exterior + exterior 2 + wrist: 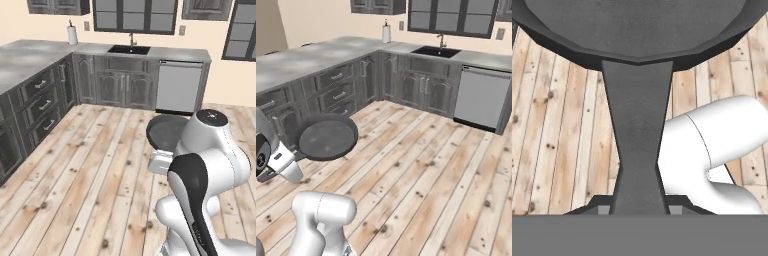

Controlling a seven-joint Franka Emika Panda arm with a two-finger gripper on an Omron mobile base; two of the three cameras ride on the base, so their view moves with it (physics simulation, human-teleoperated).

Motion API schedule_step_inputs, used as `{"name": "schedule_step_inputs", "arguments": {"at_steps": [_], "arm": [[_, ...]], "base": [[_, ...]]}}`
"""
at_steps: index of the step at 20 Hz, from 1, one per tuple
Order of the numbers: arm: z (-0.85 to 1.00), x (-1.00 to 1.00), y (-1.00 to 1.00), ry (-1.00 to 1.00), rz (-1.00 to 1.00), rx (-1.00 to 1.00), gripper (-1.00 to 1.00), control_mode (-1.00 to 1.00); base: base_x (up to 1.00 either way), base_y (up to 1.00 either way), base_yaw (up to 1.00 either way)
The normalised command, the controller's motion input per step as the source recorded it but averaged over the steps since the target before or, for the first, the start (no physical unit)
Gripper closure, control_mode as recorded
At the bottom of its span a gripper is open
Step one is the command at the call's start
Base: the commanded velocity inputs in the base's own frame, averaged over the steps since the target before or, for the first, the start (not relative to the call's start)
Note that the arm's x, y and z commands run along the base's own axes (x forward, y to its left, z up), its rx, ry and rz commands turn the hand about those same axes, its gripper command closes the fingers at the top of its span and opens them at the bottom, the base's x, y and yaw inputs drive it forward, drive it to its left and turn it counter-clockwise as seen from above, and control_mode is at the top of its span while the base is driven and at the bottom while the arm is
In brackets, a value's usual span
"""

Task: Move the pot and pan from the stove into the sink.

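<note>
Hand view, gripper (638,210) clamped on pan (637,30) handle, over open wood floor (557,125).

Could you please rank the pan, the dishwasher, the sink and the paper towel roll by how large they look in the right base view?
1. Pan, though nearness inflates it; the dishwasher looks about as large.
2. Sink.
3. Paper towel roll.

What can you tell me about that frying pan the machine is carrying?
The pan is a shallow, round, dark grey skillet with a speckled, matte inside and one short straight handle. It is empty and held roughly level in the air above the wooden floor. The gripper is shut on the handle's end; nothing else touches it.
</note>
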Motion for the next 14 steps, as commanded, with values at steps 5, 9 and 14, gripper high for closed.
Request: {"name": "schedule_step_inputs", "arguments": {"at_steps": [5, 9, 14], "arm": [[0.00, 0.00, 0.00, 0.00, 0.00, 0.00, 1.00, 1.00], [0.00, 0.00, 0.00, 0.00, 0.00, 0.00, 1.00, 1.00], [0.00, 0.00, 0.00, 0.00, 0.00, 0.00, 1.00, 1.00]], "base": [[-0.04, -0.31, -0.27], [-0.03, -0.25, -0.27], [-0.04, -0.08, -0.17]]}}
